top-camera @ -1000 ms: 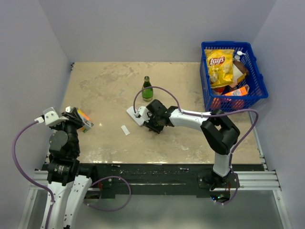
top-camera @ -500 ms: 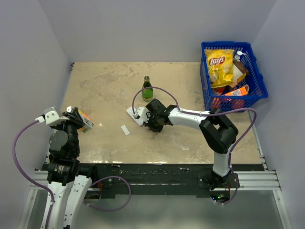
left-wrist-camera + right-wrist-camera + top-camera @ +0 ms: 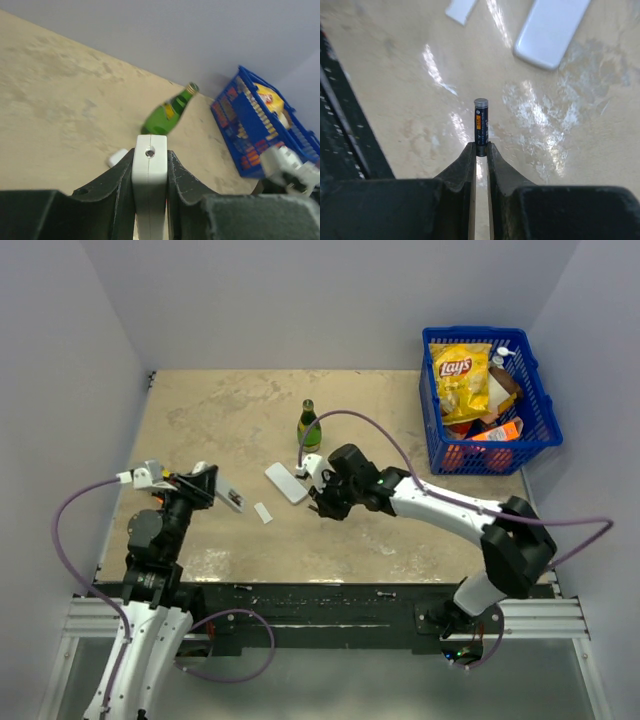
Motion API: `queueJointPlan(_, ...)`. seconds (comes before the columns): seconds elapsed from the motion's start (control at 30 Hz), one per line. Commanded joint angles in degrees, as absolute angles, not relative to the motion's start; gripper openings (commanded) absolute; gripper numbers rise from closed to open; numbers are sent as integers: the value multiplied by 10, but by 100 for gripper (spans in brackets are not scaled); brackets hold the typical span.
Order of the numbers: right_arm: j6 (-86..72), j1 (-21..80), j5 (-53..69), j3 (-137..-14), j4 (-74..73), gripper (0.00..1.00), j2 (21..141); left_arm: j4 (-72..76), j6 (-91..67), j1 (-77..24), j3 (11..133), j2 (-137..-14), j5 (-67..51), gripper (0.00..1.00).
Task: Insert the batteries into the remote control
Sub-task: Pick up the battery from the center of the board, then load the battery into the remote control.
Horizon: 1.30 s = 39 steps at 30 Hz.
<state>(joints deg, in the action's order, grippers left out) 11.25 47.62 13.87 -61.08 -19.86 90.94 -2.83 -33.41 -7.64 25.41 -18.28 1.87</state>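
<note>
Up and off the table beside the white slab in the last second: right gripper, now just beside it above the table. Pinched narrow on a battery, held by one end and sticking out past the fingertips. Swung inward too: left gripper, clamped tight on a white bar. Between the two, a small white piece. Further back, a green bottle standing; far right, a blue basket with a Lays bag.
</note>
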Motion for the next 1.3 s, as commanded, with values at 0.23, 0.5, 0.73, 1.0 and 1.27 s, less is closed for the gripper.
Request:
queueJointPlan(0.23,-90,562,104,-613,-117,0,759,416,-584,-80,94,-290,-269,0)
queueJointPlan(0.5,-161,584,79,-642,-128,0,785,423,-586,-80,95,-286,-277,0)
queueJointPlan(0.73,-176,600,83,-657,-128,0,804,422,-591,-80,87,-286,-274,0)
queueJointPlan(1.0,-185,610,52,-657,-129,0,788,416,-582,-80,84,-297,-269,0)
queueJointPlan(1.27,-185,613,76,-668,-138,0,805,421,-583,-81,86,-301,-278,0)
